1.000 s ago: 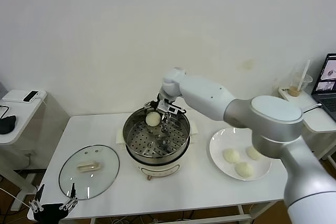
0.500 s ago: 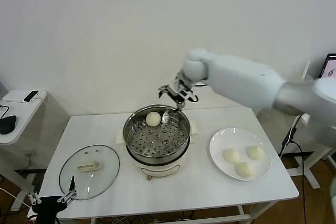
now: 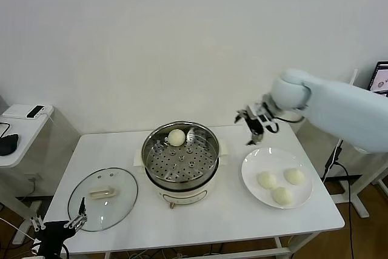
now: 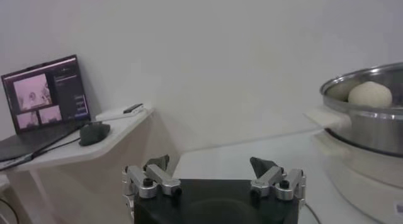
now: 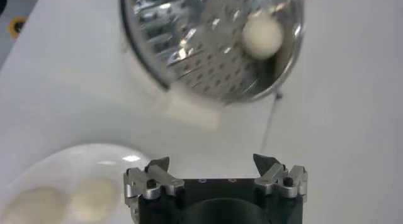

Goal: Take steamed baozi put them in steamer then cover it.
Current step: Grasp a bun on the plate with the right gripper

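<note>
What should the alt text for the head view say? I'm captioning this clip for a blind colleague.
The right gripper, open and empty, hangs above the far edge of a white plate holding three baozi, while one baozi sits in the uncovered steamer at the table's centre. The glass cover lies on the table to the left, near the open left gripper.

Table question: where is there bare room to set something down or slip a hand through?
Bare tabletop runs along the front edge, from the glass lid past the steamer to the plate. The gap between steamer and plate looks passable; the open right gripper hovers over its far end. The plate is crowded with three baozi.
</note>
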Available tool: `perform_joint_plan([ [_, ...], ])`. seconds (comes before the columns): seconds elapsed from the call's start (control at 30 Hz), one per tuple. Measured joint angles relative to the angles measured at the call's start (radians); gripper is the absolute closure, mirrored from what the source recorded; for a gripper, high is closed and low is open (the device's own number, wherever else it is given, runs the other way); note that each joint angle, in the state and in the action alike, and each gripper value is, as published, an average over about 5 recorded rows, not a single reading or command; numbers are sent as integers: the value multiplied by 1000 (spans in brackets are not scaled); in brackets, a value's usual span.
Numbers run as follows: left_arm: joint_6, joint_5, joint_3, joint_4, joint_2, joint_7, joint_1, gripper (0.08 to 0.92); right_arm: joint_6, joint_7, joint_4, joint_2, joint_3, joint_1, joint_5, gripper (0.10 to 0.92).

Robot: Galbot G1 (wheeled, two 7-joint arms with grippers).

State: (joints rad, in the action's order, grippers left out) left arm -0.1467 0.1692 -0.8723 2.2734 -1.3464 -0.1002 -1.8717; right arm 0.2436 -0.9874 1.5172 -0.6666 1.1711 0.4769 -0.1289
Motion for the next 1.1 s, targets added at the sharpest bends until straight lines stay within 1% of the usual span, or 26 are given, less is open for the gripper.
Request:
perform_joint_plan([
  [0.17,-3,0,-1,5,-2,2,0,177,29,6,7,46,-47,-93,32,203],
  [0.4,-4,-5,4,-2,-6,4,-3,177,50,5,-23,65,-127,-228,75,203],
  [0.8,-7,-4,4,-7,-5,7,-2,177,66,-2,-135,19,-235,-405,141,203],
  [1.1,-8,-4,7,-13,1,8,3,177,69,4,-210,-30,-277,-474,169,203],
])
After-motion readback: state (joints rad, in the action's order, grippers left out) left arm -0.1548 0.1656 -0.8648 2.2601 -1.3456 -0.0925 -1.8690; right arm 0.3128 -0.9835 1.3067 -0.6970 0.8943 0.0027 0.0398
